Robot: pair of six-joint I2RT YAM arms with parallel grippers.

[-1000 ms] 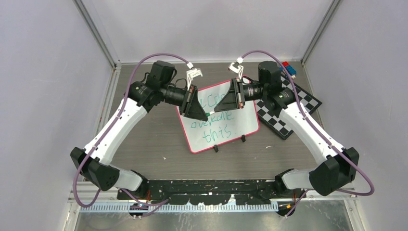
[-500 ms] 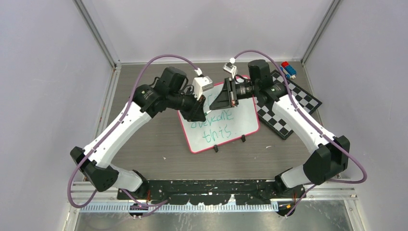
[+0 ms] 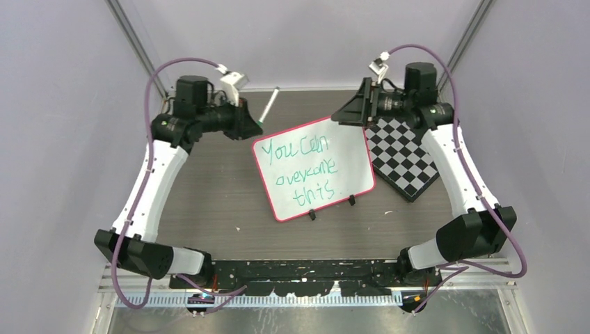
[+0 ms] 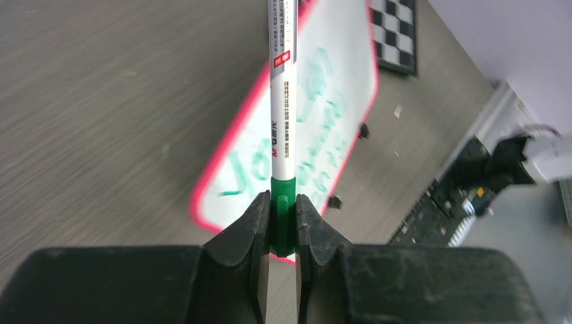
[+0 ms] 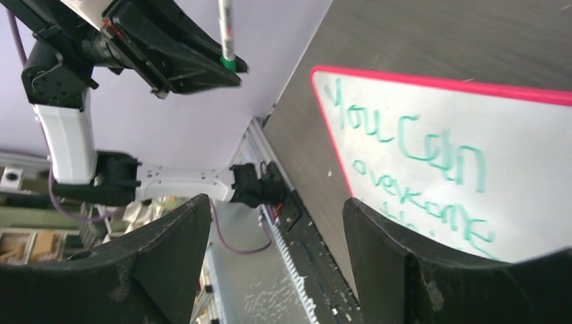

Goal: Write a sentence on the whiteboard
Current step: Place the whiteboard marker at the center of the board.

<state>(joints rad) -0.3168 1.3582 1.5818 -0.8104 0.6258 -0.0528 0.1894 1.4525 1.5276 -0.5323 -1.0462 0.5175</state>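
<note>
Left gripper (image 4: 282, 202) pinches green marker (image 4: 283, 101), at 10 o'clock from whiteboard (image 3: 351, 182). Right gripper (image 5: 275, 202), at 1 o'clock, jaws spread wide. Sentence (image 3: 306, 170) legible, three green lines.

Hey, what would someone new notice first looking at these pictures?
The whiteboard in the middle of the table, pink-rimmed, carries green handwriting: "You can overcome this". Off its far left corner, the left gripper is shut on a marker held clear of the board; the right gripper hangs open by the checkered board.
</note>
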